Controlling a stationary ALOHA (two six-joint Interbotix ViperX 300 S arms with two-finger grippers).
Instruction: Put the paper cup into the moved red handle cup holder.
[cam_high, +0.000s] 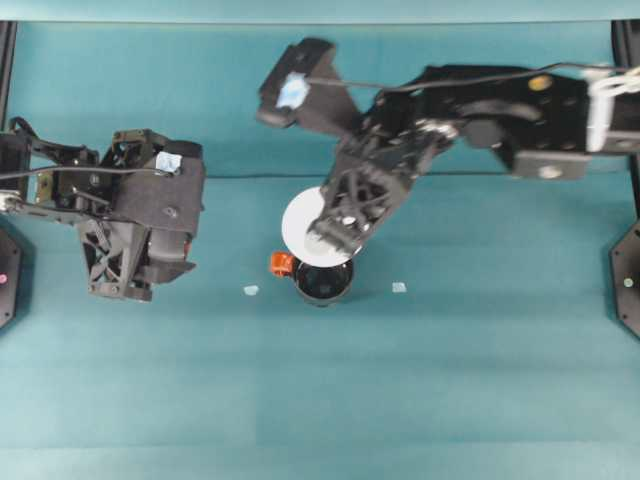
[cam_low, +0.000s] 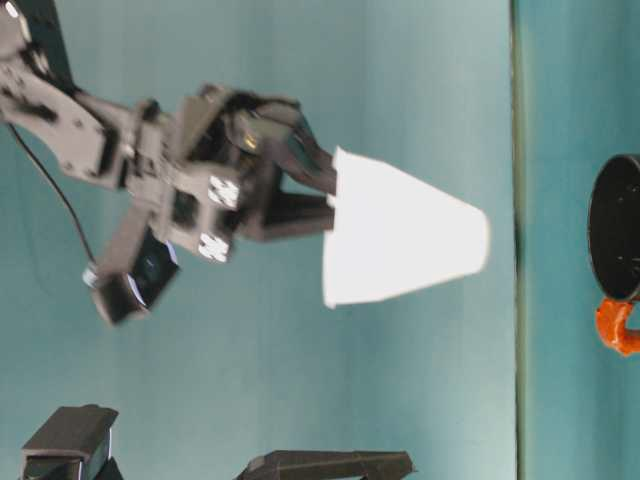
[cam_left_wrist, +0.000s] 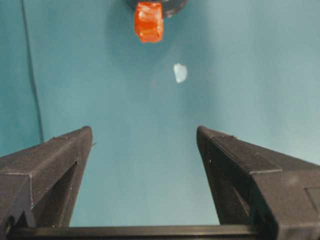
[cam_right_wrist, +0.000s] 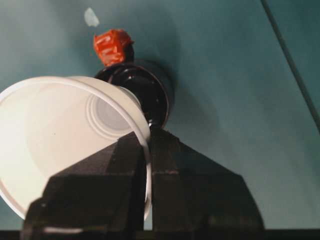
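The white paper cup (cam_high: 305, 222) hangs in the air, pinched by its rim in my right gripper (cam_high: 335, 238), which is shut on it. In the right wrist view the cup (cam_right_wrist: 55, 135) tilts, with its rim clamped between the fingers (cam_right_wrist: 165, 175). The table-level view shows the cup (cam_low: 400, 245) well above the table. Just below and in front of it stands the black cup holder (cam_high: 322, 282), upright on the table, its red handle (cam_high: 282, 263) pointing left. My left gripper (cam_left_wrist: 145, 150) is open and holds nothing, off to the holder's left, facing the handle (cam_left_wrist: 148, 22).
Two small white scraps (cam_high: 251, 290) (cam_high: 399, 287) lie on the teal table either side of the holder. The left arm (cam_high: 140, 210) occupies the left side, and black frame posts (cam_high: 630, 270) stand at the table's side edges.
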